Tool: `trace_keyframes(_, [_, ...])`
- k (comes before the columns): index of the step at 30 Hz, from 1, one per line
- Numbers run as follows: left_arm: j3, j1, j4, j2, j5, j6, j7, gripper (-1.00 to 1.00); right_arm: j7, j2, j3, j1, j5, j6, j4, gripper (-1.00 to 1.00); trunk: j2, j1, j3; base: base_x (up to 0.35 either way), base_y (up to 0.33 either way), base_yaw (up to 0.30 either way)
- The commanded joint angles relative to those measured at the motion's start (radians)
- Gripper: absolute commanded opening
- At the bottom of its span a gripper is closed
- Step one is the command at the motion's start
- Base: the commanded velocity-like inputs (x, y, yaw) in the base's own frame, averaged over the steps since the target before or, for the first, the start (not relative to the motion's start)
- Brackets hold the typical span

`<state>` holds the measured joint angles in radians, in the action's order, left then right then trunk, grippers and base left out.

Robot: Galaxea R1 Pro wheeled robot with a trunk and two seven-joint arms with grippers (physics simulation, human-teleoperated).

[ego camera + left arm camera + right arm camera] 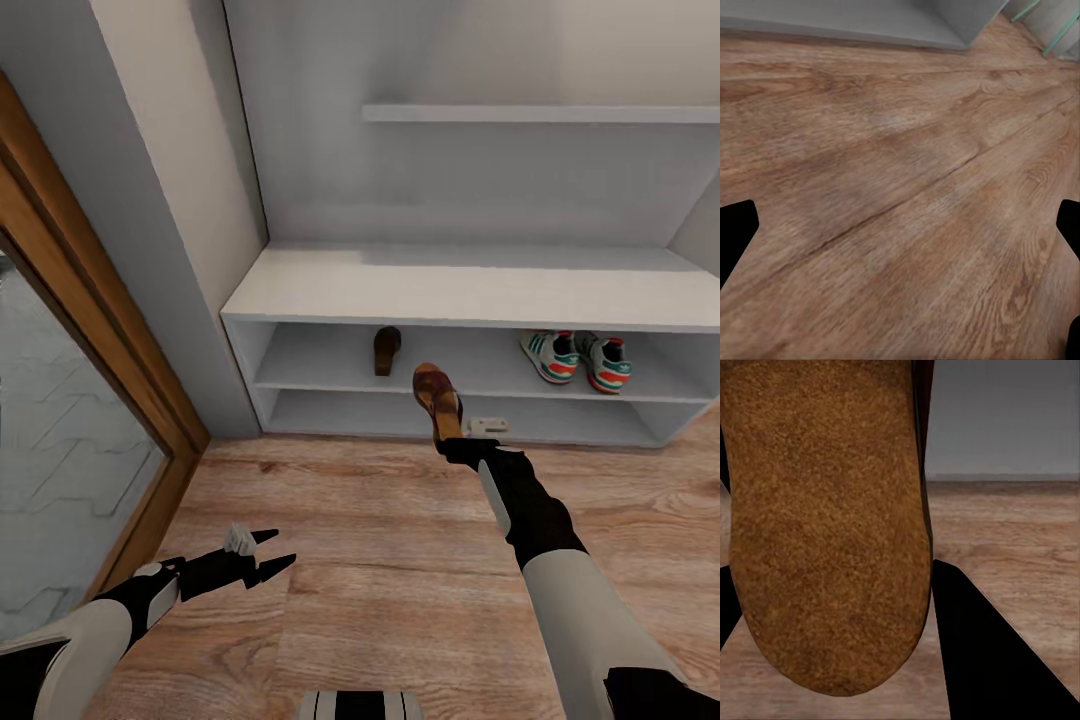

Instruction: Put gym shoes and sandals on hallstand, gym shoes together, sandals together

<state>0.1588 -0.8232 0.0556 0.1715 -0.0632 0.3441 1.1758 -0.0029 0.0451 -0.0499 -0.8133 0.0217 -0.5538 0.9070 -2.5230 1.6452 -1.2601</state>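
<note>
Held sandal (436, 397): clamped by right gripper (452, 440), before hallstand (480, 290) shelf. Advice: slide level beside shelved sandal (386, 350). Gym shoes (577, 359): shelved together. Left gripper (262, 555): fingers spread, empty.

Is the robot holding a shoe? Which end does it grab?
Yes. The right claw grips a brown sandal by one end, probably the heel. The left claw is open, holding nothing.

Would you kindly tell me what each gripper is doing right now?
Left gripper: open, holding nothing, above the floor.
Right gripper: shut on a sandal, in front of the shoe rack.
</note>
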Motion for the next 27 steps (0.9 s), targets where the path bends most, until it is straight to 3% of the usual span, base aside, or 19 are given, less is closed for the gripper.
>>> trace_keyframes(1, [0.007,-0.001,0.0,-0.001,-0.007,0.004,0.002,1.0,-0.002,0.001,-0.003,0.0,-0.002,0.005,0.001,-1.0,0.0,0.0,-0.001,0.017,0.0,0.033])
trace_keyframes(8, [0.007,-0.001,0.0,-0.001,-0.007,0.004,0.001,1.0,-0.002,-0.001,-0.005,0.0,-0.005,0.133,-0.002,-1.0,0.0,0.0,-0.001,0.108,0.0,0.009])
trace_keyframes(20, [0.007,-0.001,0.0,-0.001,-0.007,0.004,0.001,1.0,-0.002,-0.002,-0.005,0.0,-0.004,0.145,-0.005,-1.0,0.0,0.0,-0.001,0.004,0.0,0.0])
trace_keyframes(27, [0.007,-0.001,0.0,-0.001,-0.007,0.004,0.001,1.0,-0.002,-0.002,-0.005,0.0,-0.011,0.195,-0.151,-1.0,0.0,0.0,-0.001,0.0,0.0,0.0])
